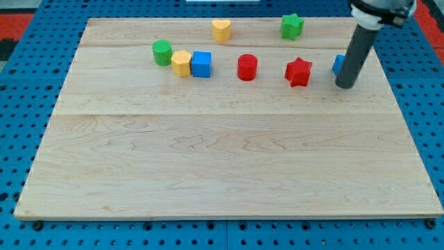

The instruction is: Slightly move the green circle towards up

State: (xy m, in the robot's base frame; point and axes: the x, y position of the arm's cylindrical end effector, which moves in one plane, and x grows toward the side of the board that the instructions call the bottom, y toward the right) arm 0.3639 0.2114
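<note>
Far right of green circle (162, 52): my tip (345, 87).

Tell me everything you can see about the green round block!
The green circle is a small, squat cylinder in bright green, solid and matte like painted wood or plastic. It stands upright with its flat round face up, on the wooden board near the view's top left. Right beside it, toward the view's right, sits a yellow block, so close they seem to touch, though I cannot be sure. My tip is far off at the view's right, nowhere near it.
</note>
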